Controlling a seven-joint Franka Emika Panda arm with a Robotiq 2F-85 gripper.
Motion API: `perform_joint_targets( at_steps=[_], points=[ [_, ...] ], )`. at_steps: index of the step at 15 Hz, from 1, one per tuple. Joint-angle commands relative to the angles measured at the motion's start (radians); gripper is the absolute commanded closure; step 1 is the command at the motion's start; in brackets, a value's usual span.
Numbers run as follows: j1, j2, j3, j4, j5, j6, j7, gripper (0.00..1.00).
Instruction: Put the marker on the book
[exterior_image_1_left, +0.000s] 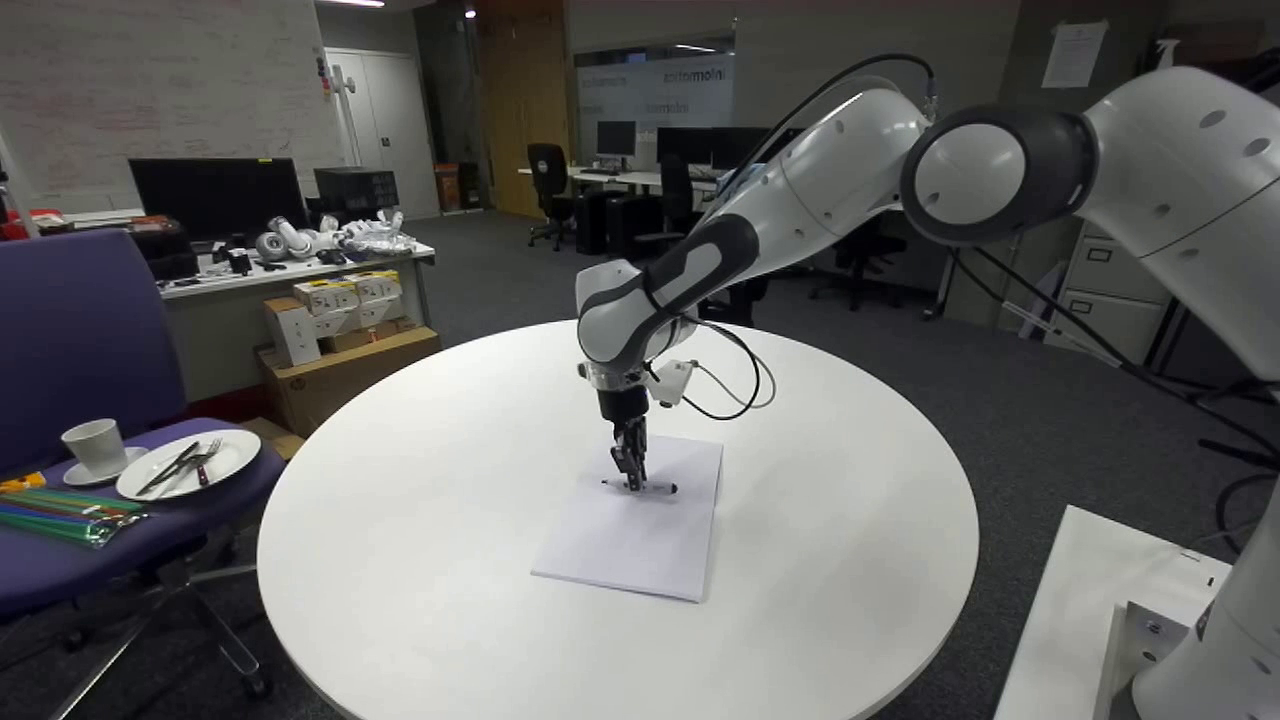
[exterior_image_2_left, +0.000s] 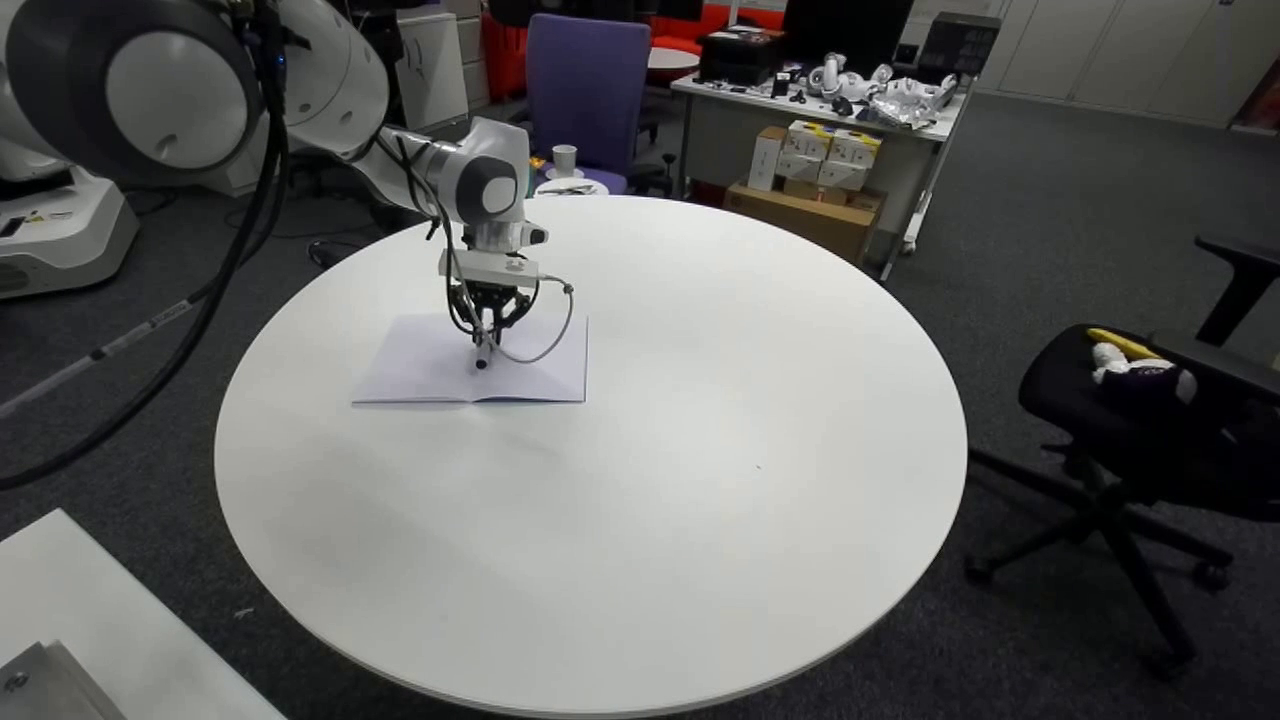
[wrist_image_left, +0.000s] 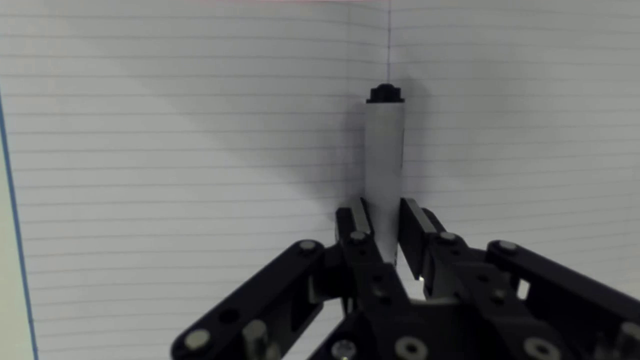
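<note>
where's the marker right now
In the wrist view, the marker is right of centre, gripped by the claw and lined up with the centre fold of the open book.

In both exterior views, dark grey carpet (exterior_image_1_left: 480, 270) underfoot and a round white counter (exterior_image_1_left: 400, 500) mid-floor. Near the counter, a purple chair (exterior_image_1_left: 80, 320) and, in an exterior view, a black wheeled chair (exterior_image_2_left: 1130, 440). In an exterior view, a broad whiteboard (exterior_image_1_left: 150, 80) with faint writing; in front, a desk (exterior_image_1_left: 215, 335) with a large dark monitor (exterior_image_1_left: 215, 195) on top, plus stacked boxes (exterior_image_1_left: 340, 375) at floor level. Farther back, tall pale doors (exterior_image_1_left: 400, 120), a brown wooden panel (exterior_image_1_left: 520, 100), lettered glass (exterior_image_1_left: 655, 90) and black office chairs (exterior_image_1_left: 547, 175). Overhead, a lit ceiling light (exterior_image_1_left: 358, 3). In an exterior view, red furniture (exterior_image_2_left: 505, 60) and pale cupboard doors (exterior_image_2_left: 1130, 55).
</note>
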Motion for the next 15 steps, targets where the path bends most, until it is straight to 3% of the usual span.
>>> perform_joint_targets(
  at_steps=[1,6,10,15],
  points=[
    [-0.014,0.013,0.015,0.042,0.015,-0.048,0.003,0.34],
    [-0.003,-0.024,0.004,0.002,0.010,-0.024,0.043,0.02],
    [0.023,-0.123,-0.029,-0.112,-0.016,0.054,0.162,0.00],
    [0.076,-0.285,-0.100,-0.291,-0.077,0.059,0.361,0.00]
  ],
)
